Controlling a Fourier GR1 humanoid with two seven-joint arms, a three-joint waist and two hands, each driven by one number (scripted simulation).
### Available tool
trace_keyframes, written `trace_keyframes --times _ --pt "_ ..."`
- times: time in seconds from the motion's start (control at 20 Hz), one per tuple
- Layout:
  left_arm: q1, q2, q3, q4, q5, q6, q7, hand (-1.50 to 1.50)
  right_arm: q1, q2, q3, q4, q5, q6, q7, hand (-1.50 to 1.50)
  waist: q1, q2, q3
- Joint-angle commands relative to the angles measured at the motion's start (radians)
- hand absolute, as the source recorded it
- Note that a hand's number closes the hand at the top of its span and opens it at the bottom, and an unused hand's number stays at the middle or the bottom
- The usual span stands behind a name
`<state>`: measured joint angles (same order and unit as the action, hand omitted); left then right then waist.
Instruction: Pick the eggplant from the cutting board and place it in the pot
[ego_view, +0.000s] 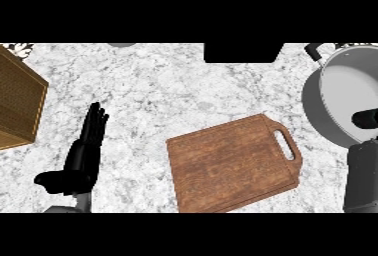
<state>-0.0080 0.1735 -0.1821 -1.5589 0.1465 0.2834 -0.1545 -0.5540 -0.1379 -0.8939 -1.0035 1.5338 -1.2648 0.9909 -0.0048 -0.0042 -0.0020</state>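
The brown wooden cutting board (232, 162) lies in the middle of the counter with nothing on it, its handle slot toward the right. A grey pot (339, 90) with a black handle sits at the right edge, partly cut off. My right forearm rises along the right edge, and the black right hand (366, 119) reaches over the pot's near rim; only a small part of it shows. No eggplant is visible anywhere. My left hand (87, 150) rests open at the lower left, fingers straight and pointing up, well left of the board.
A woven brown box (18, 100) stands at the left edge. A black rectangular object (244, 52) sits at the back, centre right. A small grey thing (122, 45) peeks in at the back. Speckled marble counter (170, 95) lies between them.
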Motion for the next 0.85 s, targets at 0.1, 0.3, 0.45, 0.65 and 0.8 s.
trace_keyframes --times 0.1,0.3,0.45,0.65,0.8 --pt "0.023 0.029 0.035 -0.048 0.002 -0.030 0.019 0.00 0.115 0.133 0.034 -0.268 0.028 -0.006 0.030 -1.50 0.004 0.001 0.001" --pt "-0.039 -0.001 0.054 0.044 -0.008 -0.038 -0.011 0.00 0.294 0.136 0.154 -0.371 -0.023 -0.006 0.106 -1.50 -0.001 0.002 0.001" --pt "0.053 -0.029 -0.014 -0.087 -0.038 -0.016 0.032 0.00 0.349 0.137 0.160 -0.457 0.050 0.022 0.175 -1.50 0.007 0.001 0.002" --pt "0.038 0.005 0.027 -0.042 -0.027 -0.045 0.021 0.00 0.451 0.138 0.175 -0.510 0.093 -0.066 0.289 -1.50 0.006 0.002 0.002" --pt "-0.064 -0.047 0.036 0.029 -0.043 -0.003 0.034 0.00 0.514 0.138 0.222 -0.557 0.124 -0.060 0.362 -1.50 -0.002 0.004 0.002"
